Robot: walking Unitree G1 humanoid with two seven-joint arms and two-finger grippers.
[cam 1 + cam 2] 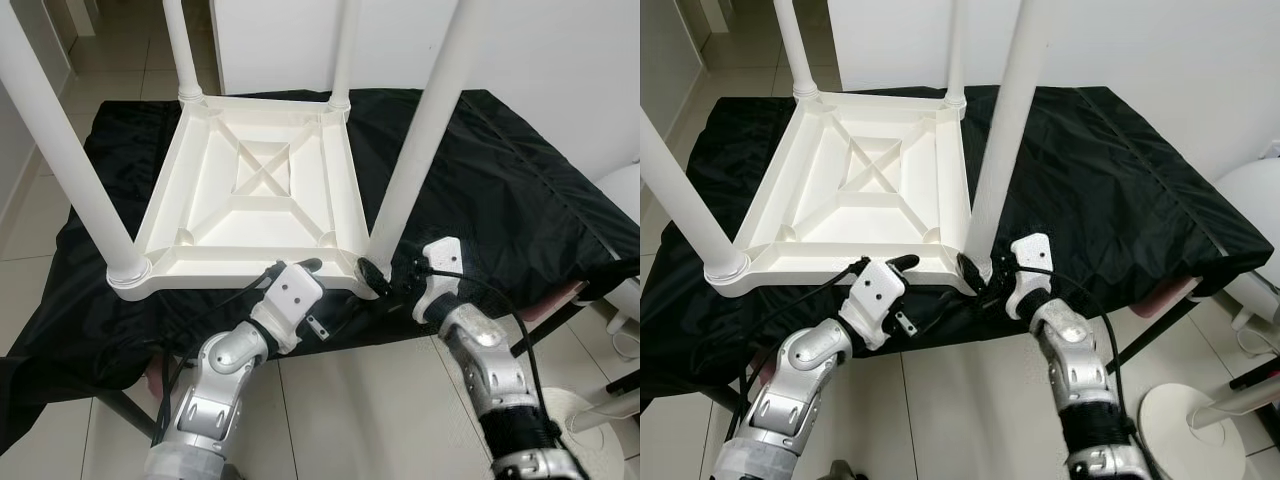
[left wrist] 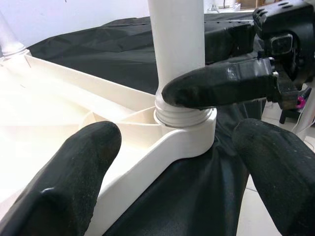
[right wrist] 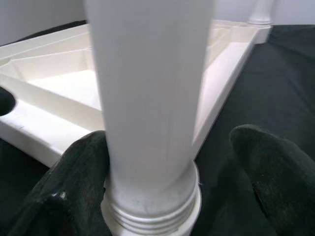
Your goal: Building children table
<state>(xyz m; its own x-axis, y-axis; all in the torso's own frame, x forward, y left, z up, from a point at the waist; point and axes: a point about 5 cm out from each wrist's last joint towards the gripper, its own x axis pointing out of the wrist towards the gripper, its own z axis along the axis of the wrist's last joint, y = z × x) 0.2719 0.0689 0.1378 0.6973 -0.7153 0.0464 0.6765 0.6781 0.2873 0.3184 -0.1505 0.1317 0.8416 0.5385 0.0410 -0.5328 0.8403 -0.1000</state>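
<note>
Upturned white table point(image 1: 250, 190) on black cloth point(image 1: 500, 180). R gripper point(image 3: 167, 182) fingers apart round leg point(image 1: 425, 130) base, 5 o'clock corner. L gripper point(image 2: 177, 172) apart at near rim.

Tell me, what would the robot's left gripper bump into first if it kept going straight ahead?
Probably the right gripper's black finger, in front of the white table leg at the tabletop's near corner socket. The left gripper points right at it, fingers open, though depth is hard to judge.
</note>
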